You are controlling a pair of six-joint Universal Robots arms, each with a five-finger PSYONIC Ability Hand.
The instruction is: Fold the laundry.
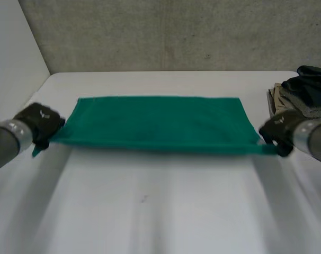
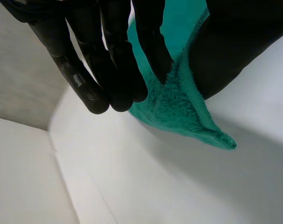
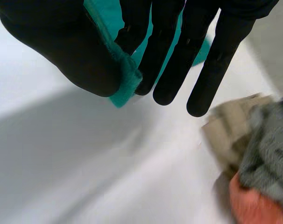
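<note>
White counter (image 1: 160, 211) carried a green towel (image 1: 158, 124), spread flat. Its long axis ran left-right across the counter, short sides pointing at the two arms. The near long edge was stretched straight between the hands, with a shadow on the counter below it.

A pile of clothes (image 1: 303, 92) in dark, grey, tan and orange sat at the counter's right edge, just beyond the right hand and apart from the towel.

Both arms came in low from the sides, forearms roughly level, hands facing inward.

Left hand (image 1: 39, 123) was at the towel's near left corner. In the left wrist view its fingers (image 2: 109, 60) were pinched against the thumb with cloth between, the corner tip hanging free past them.

Right hand (image 1: 279, 129) was at the near right corner. In the right wrist view its thumb was clamped on the towel edge against one finger, the other fingers (image 3: 216, 60) straight.
</note>
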